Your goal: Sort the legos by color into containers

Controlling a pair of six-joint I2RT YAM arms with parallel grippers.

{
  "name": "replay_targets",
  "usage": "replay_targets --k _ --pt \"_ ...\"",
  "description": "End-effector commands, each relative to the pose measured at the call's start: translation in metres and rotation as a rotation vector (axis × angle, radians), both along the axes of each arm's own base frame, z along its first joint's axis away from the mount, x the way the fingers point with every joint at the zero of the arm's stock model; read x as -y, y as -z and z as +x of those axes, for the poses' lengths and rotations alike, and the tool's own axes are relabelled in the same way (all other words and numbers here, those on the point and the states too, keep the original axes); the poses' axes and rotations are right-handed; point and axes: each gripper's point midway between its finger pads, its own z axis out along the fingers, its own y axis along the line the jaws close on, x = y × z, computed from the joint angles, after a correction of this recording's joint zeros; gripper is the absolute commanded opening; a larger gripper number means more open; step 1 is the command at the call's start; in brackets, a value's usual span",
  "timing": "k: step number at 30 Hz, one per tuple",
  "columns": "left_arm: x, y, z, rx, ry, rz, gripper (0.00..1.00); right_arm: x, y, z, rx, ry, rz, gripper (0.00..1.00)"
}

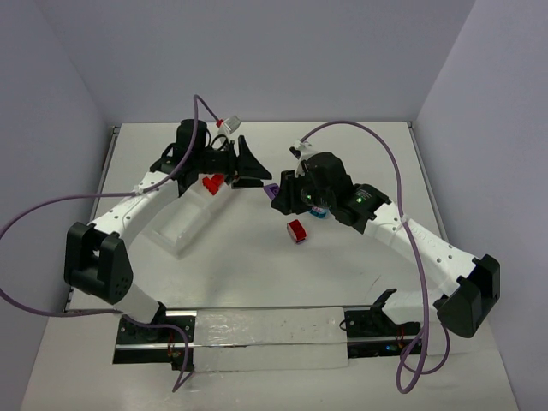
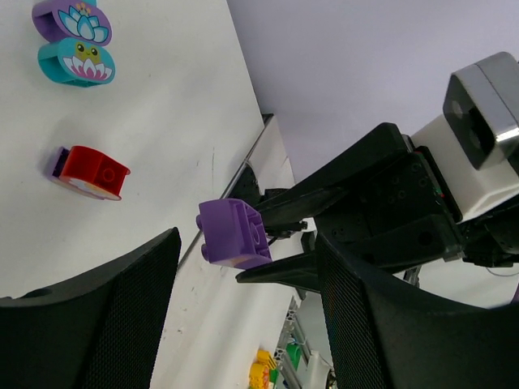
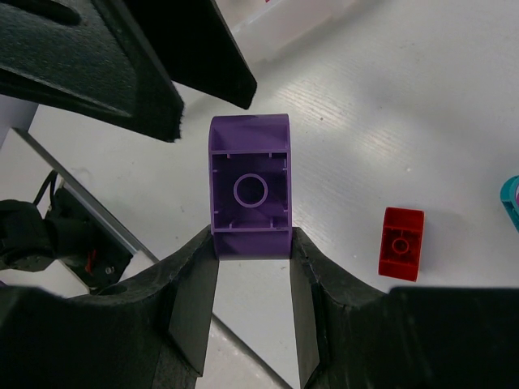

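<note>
So my right gripper (image 3: 250, 243) is clamped tight on a purple brick (image 3: 250, 194), one finger on each side wall, and the brick sticks out past my fingertips. From my right wrist I'm looking straight into its underside. It's hollow, with thin ribs along the inner walls and one round tube in the middle, and the far end is curved rather than square. From my left wrist it shows little studs on one face and a glossy lilac finish.

My left gripper (image 1: 251, 169) is spread wide with nothing in it. The purple brick hangs just off its fingertips, lined up with the gap between them, above the table (image 1: 257, 282). Can't tell whether it touches either left finger.

Other legos: a red brick (image 3: 401, 243) lies flat on the table, down and to the right of my right hand, apart from it. It seems to have a purple bit on one end. Further off, a teal piece (image 2: 77, 63) with a flower print lies right next to a purple piece (image 2: 73, 20) with a lotus print. A red piece (image 1: 211, 183) sits at the far end of the white tray (image 1: 175, 231), just beside my left gripper on its wrist side. Which compartment exactly, no idea from here.
</note>
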Motion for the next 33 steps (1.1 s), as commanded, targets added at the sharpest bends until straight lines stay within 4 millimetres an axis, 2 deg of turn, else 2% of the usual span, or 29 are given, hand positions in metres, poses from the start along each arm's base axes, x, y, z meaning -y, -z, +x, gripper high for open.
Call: replay_targets --k 1,9,19,24,29,33 --pt "0.011 -0.014 0.001 0.043 0.031 -0.007 0.73 -0.006 -0.035 0.010 0.089 -0.009 0.060 0.00" --pt "0.020 -0.002 0.000 0.014 0.061 0.026 0.65 -0.004 -0.033 0.013 0.102 0.006 0.042 0.00" --pt "0.020 0.009 -0.002 -0.011 0.078 0.085 0.61 0.010 -0.032 0.023 0.143 0.079 -0.002 0.00" --pt "0.022 0.006 -0.003 -0.014 0.091 0.073 0.50 0.012 -0.032 0.028 0.163 0.090 -0.024 0.00" --pt "0.025 0.006 -0.003 -0.037 0.093 0.045 0.59 0.007 -0.030 0.027 0.159 0.068 -0.026 0.00" --pt "0.027 0.006 -0.001 -0.038 0.089 0.029 0.58 0.005 -0.029 0.027 0.158 0.063 -0.029 0.00"
